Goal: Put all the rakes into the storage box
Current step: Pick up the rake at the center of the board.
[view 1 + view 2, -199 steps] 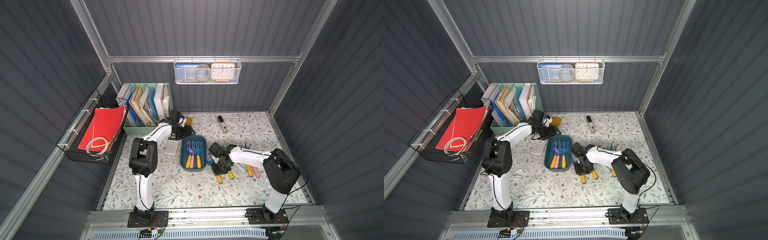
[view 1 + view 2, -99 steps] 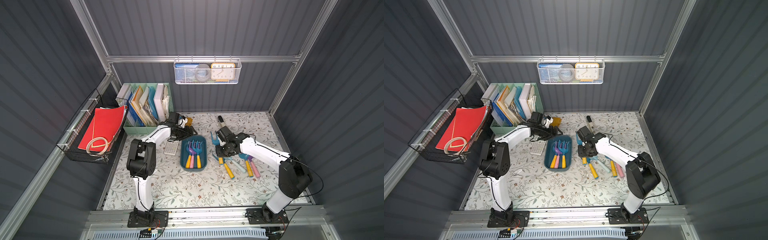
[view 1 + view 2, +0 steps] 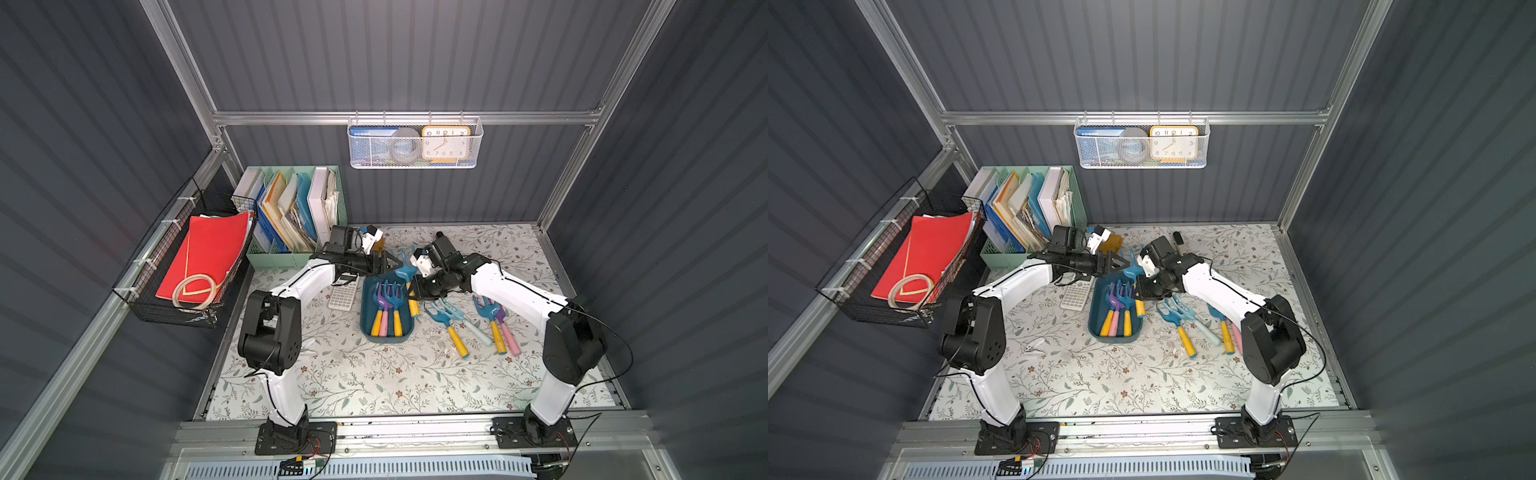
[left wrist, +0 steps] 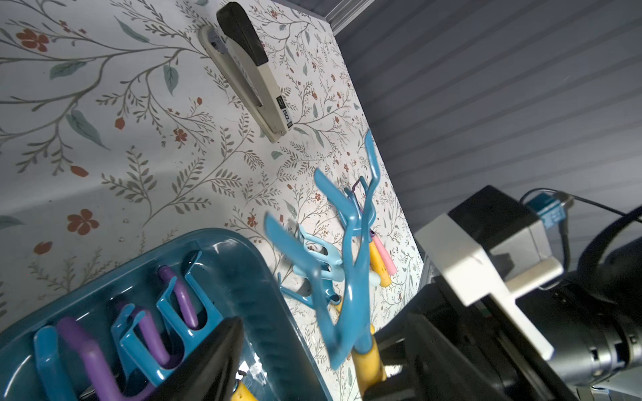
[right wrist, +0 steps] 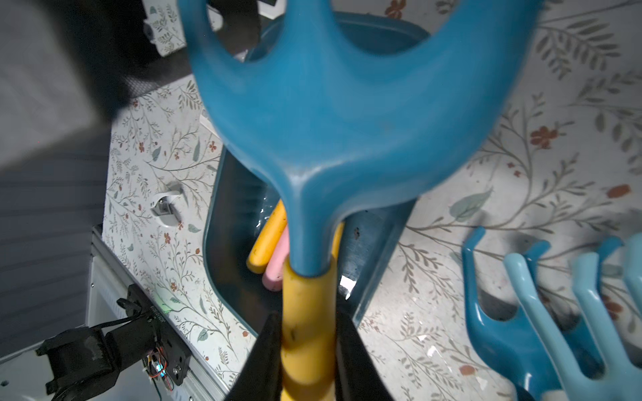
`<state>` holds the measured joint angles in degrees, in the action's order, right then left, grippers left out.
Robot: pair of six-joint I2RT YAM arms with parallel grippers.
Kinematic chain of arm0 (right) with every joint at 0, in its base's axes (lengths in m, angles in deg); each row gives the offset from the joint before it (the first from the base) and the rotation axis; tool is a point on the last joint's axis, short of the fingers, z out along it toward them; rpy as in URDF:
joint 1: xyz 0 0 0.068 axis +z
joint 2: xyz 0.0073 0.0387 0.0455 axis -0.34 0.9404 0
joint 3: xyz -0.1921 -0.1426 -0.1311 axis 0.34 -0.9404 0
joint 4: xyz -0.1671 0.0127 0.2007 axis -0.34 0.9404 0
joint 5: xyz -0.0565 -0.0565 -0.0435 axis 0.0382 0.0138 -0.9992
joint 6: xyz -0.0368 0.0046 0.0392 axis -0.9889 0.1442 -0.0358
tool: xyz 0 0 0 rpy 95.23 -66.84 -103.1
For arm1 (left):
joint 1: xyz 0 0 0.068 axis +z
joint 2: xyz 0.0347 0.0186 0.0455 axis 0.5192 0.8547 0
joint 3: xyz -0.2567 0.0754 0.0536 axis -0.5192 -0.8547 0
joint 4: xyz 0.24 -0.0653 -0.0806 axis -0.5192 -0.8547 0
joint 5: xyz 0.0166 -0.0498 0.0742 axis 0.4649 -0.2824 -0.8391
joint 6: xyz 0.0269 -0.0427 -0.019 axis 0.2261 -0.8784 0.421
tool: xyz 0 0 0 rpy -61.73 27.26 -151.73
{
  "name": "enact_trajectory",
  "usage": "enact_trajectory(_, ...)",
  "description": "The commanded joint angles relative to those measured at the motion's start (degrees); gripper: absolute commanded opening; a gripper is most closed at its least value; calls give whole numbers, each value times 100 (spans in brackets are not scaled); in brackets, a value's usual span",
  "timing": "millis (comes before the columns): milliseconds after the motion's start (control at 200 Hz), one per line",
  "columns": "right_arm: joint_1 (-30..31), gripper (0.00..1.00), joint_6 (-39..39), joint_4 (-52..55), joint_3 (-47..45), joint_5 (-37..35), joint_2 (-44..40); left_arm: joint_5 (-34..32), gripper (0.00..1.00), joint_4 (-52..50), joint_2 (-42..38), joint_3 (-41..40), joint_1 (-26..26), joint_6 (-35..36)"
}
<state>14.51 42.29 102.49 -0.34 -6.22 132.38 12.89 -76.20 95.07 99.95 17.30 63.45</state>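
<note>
The storage box (image 3: 366,328) (image 3: 1094,326) is a shallow teal tub mid-table, and three rakes (image 3: 387,309) lie in it. My right gripper (image 3: 419,291) (image 5: 307,333) is shut on the yellow handle of a blue rake (image 3: 405,271) (image 5: 330,104). That rake hangs tilted over the box's right rim, head toward the back wall. My left gripper (image 3: 388,264) (image 4: 324,323) stands open at the box's back end. In the left wrist view the held rake (image 4: 354,277) sits between its fingers, near one finger (image 4: 427,347); I cannot tell whether they touch.
Several loose rakes (image 3: 451,322) (image 5: 521,330) lie on the floral mat right of the box. A calculator (image 3: 343,293) lies left of it. Behind stand a mint-green file organiser (image 3: 291,257) and a stapler (image 4: 250,76). A white mesh basket (image 3: 415,143) hangs on the back wall; a black wire basket (image 3: 187,266) hangs at the left.
My right arm has carried the blue rake from the loose pile back and then left, up to the box's right rim. The left arm has risen a little and turned its gripper.
</note>
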Motion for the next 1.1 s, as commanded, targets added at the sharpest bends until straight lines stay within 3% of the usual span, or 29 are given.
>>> enact_trajectory(0,119,0,-309,29,283,423,119,213,72,30,77,62,18,137)
enact_trajectory(65,176,0,-373,138,395,425,223,206,61,5,117,94,22,116)
enact_trajectory(250,215,0,-355,271,475,180,395,185,17,-4,146,73,46,80)
enact_trajectory(330,209,0,-323,286,457,65,400,178,7,-10,152,61,53,62)
enact_trajectory(390,208,2,-290,278,426,-64,387,175,5,-22,180,43,68,53)
enact_trajectory(475,216,39,-163,341,399,-484,383,163,5,-102,245,36,79,93)
enact_trajectory(530,203,49,-100,363,366,-707,355,136,5,-217,315,36,78,201)
enact_trajectory(670,191,50,14,244,160,-1205,242,65,5,-582,549,44,79,442)
enact_trajectory(911,189,50,60,171,-10,-1275,162,90,6,-861,817,95,79,604)
enact_trajectory(1021,175,50,77,170,-46,-1315,141,30,14,-1135,927,117,79,743)
enact_trajectory(1096,176,50,93,149,-101,-1332,128,-38,26,-1363,1037,115,79,863)
